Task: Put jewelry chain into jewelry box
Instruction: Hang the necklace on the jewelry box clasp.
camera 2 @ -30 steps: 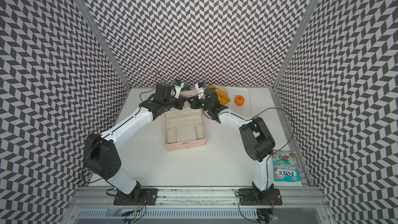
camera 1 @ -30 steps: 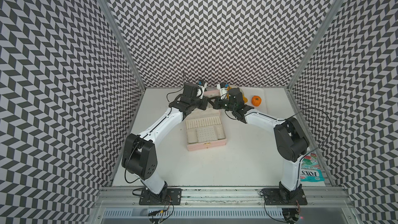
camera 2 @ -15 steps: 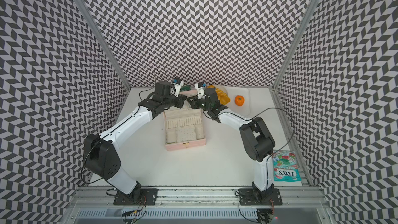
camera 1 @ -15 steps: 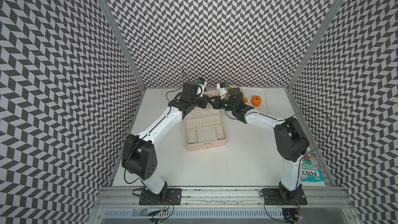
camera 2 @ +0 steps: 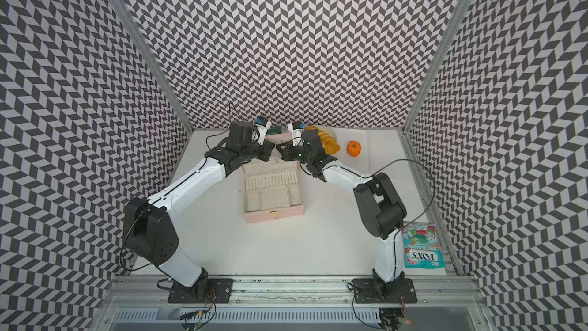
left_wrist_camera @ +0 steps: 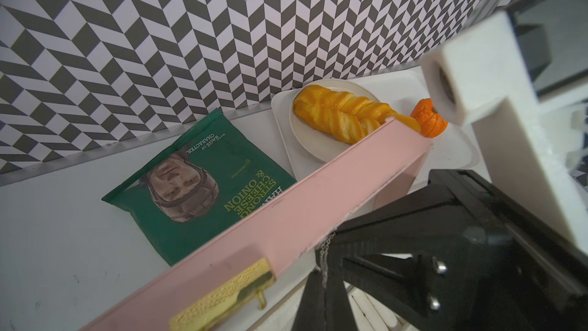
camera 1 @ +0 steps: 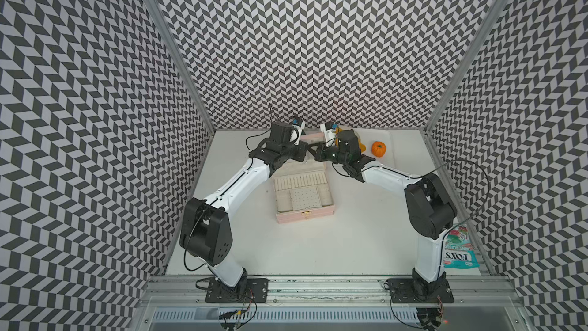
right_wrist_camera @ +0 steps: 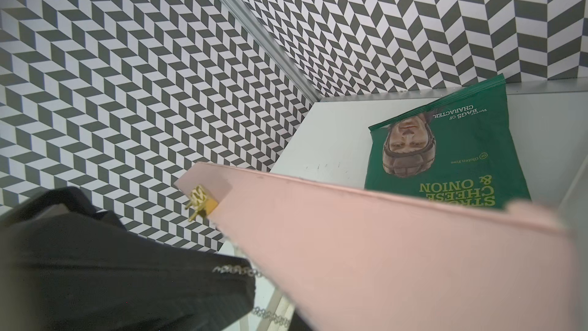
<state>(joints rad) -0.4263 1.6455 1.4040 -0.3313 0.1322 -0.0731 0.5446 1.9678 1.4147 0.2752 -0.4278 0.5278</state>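
A teal candy bag (camera 1: 458,251) lay face up at the near right corner of the table (camera 1: 318,249). The jewelry box (camera 1: 305,217) sat open around the middle of the surface, with its pink front wall and gold clasp (camera 1: 307,213) toward the near edge. Inside it, a perforated panel (camera 1: 304,198) lay between two plain compartments, and a row of ring rolls (camera 1: 300,181) ran behind them. The lid (left_wrist_camera: 318,192) stood raised along the box's far side.

Both arms stretched from the near edge and met over the far part of the box, just in front of the lid. The left gripper (camera 1: 302,153) and the right gripper (camera 1: 316,153) pointed at each other, tips almost touching, each with its jaws closed.

The jewelry chain (left_wrist_camera: 324,259) was at those meeting tips. In the left wrist view a short run of fine silver links hung just under the lid's edge against black gripper parts. In the right wrist view the chain (right_wrist_camera: 237,270) lay across a black finger and ran behind the lid. Which gripper pinched it could not be told, nor whether any of it rested inside the box. In both top views it was too thin to make out.

Beyond the lid, a green crisp bag (left_wrist_camera: 203,179) lay flat by the far edge. Toward the far right corner, a white tray (left_wrist_camera: 397,85) carried a pale plate (left_wrist_camera: 305,144) with a braided pastry (left_wrist_camera: 343,113), and a small orange pumpkin (camera 1: 378,149) sat beside the plate.
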